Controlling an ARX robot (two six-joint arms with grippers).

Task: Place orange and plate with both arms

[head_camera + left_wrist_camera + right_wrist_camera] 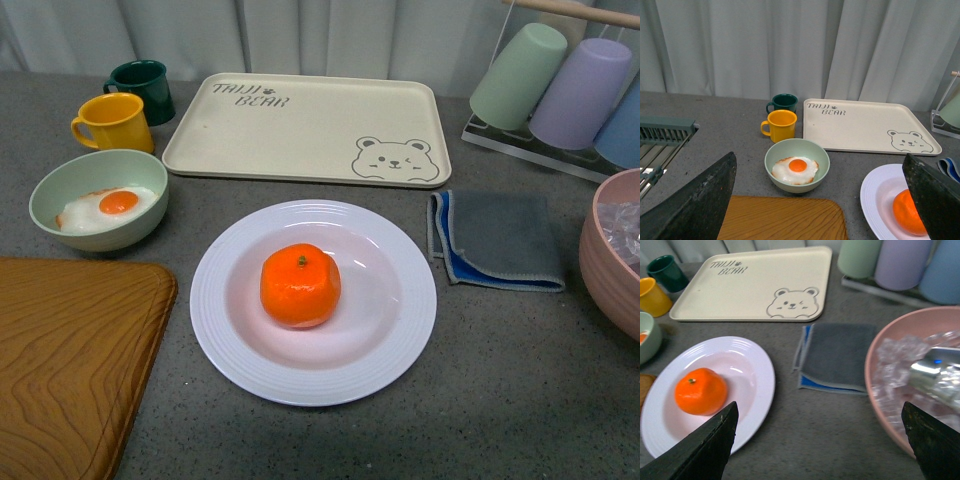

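My left end effector (819,167) and right end effector (820,410) both hang spread wide and empty above the surface (500,400). The orange (300,285) sits centred in the plate (215,300), whose well keeps it from rolling, mid-surface near the front edge. I judge the placing not yet done.

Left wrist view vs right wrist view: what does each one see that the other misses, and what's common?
Only left wrist: a grey slatted rack. Only right wrist: a pink bowl holding crinkled clear plastic, a purple upturned cup and a blue upturned cup. Both: the bright orange mandarin sitting in the large white ridged plate, the beige rectangular bear-printed tray, the dark green mug and the yellow mug.
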